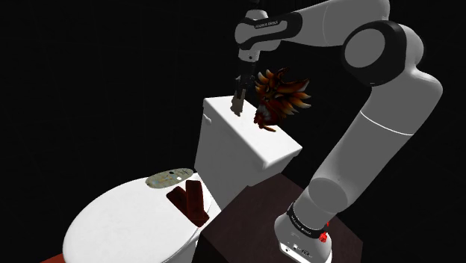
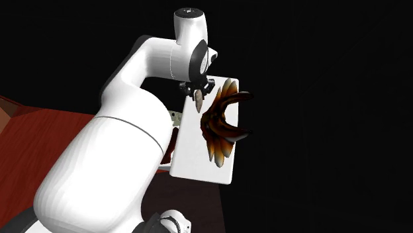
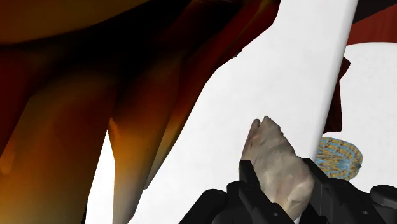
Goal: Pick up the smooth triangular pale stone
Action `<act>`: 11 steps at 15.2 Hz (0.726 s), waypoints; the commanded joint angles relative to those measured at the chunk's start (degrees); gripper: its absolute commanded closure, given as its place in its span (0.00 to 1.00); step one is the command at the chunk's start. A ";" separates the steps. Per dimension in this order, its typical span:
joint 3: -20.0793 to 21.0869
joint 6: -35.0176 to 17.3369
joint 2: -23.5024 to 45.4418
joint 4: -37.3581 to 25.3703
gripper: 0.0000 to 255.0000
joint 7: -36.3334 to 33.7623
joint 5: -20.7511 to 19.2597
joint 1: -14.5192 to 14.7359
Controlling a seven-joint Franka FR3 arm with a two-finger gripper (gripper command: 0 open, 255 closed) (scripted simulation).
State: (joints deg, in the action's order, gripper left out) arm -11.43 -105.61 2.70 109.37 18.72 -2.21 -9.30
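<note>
A pale, roughly triangular stone [image 3: 277, 165] sits clasped between my two black fingers, its tip pointing out past them. My gripper [image 3: 286, 184] is shut on it. In the shoulder view the gripper [image 1: 239, 101] points down at the far end of the white toilet tank lid [image 1: 246, 138], its fingertips just above the lid. In the second exterior view the stone [image 2: 199, 100] shows under the gripper [image 2: 197, 91] at the upper edge of the tank lid [image 2: 195, 155]. Whether the stone touches the lid cannot be told.
A red-orange spiky object [image 1: 280, 97] [image 2: 222, 126] lies on the tank lid right beside the gripper. On the white toilet seat lid [image 1: 127, 224] rest a patterned oval [image 1: 168, 179] and a dark red block [image 1: 188, 202]. A black area surrounds everything.
</note>
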 commanded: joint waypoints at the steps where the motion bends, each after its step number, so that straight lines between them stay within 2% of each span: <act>1: 0.00 -0.05 0.07 0.04 1.00 0.01 0.01 0.00; 7: -0.01 -0.03 -0.04 0.12 1.00 0.02 -0.01 -0.01; 11: 0.01 2.95 -0.60 -2.31 1.00 0.06 -0.09 0.02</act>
State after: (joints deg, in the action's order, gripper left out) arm -11.47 -103.49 2.32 107.68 18.85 -2.27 -9.34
